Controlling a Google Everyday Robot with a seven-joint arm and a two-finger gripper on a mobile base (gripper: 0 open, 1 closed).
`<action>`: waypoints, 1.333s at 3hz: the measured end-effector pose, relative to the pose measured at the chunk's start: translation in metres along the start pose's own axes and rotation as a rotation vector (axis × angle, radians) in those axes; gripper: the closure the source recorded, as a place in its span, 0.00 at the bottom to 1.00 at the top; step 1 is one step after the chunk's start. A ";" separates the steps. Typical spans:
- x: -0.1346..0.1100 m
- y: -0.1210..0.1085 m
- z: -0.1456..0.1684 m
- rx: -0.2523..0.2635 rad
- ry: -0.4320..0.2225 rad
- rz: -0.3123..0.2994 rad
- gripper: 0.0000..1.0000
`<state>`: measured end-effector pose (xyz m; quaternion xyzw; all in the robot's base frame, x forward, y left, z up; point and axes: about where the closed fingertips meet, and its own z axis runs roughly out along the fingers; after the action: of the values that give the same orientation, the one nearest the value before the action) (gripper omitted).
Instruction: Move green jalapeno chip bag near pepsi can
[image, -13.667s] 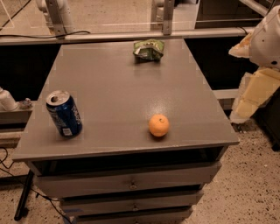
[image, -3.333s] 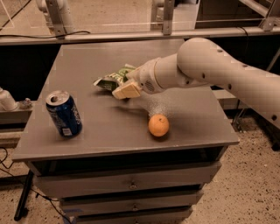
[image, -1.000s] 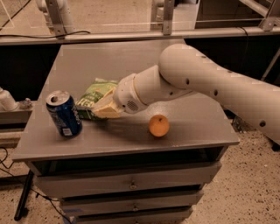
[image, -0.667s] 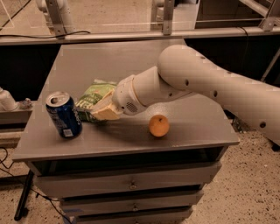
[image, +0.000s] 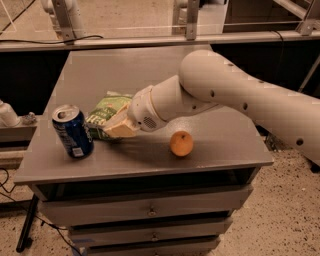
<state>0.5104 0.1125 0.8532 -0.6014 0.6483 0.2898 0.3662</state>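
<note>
The green jalapeno chip bag (image: 104, 113) lies low over the grey table (image: 150, 65) at its front left, right beside the pepsi can (image: 73, 131). The can is dark blue with a silver top and stands upright near the table's left front corner. My gripper (image: 119, 128) is at the bag's right front edge, with its cream fingers opening at the bag. The white arm (image: 225, 95) reaches in from the right and hides part of the bag.
A round orange fruit (image: 181, 143) sits on the table near the front edge, right of the gripper. Drawers (image: 150, 212) are below the tabletop. A rail with metal posts (image: 190, 20) runs behind the table. A white object (image: 7, 114) sits to the left.
The bag was at the table's far edge, then was carried by my gripper forward and left to the can. Over the last second, arm and bag have barely moved.
</note>
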 end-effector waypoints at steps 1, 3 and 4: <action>0.001 0.000 0.000 0.002 0.006 0.000 0.36; 0.002 -0.002 -0.003 0.013 0.015 0.003 0.00; 0.003 -0.007 -0.007 0.030 0.016 0.004 0.00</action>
<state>0.5159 0.1043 0.8555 -0.5969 0.6566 0.2760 0.3693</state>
